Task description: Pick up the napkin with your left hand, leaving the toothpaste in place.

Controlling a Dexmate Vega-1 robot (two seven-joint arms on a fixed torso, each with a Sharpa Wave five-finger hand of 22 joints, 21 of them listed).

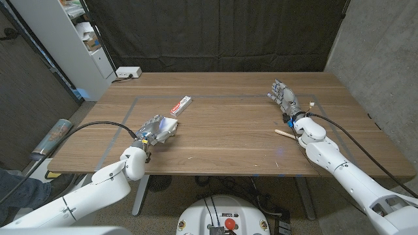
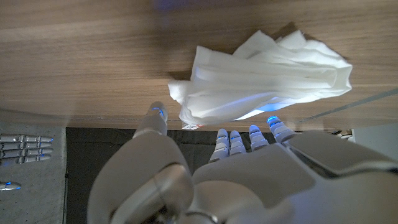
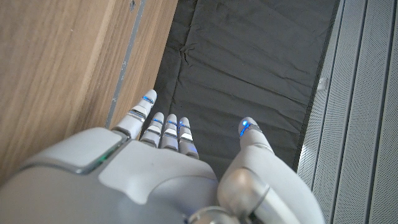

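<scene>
A crumpled white napkin (image 1: 168, 125) (image 2: 267, 78) lies on the wooden table (image 1: 228, 130), left of the middle. My left hand (image 1: 154, 131) (image 2: 217, 174) is right at its near side, fingers spread and thumb apart. The fingertips (image 2: 274, 125) reach the napkin's edge and nothing is pinched between them. The red and white toothpaste tube (image 1: 181, 104) lies farther back, a short way beyond the napkin. My right hand (image 1: 284, 96) (image 3: 168, 168) stands at the right rear of the table, fingers straight, thumb apart, holding nothing.
A short wooden stick (image 1: 285, 134) lies by my right forearm. A white box (image 1: 127, 73) sits at the table's back left corner, with a white shelf unit (image 1: 78, 39) beyond it. Thin tape lines (image 1: 222, 97) mark a rectangle on the tabletop.
</scene>
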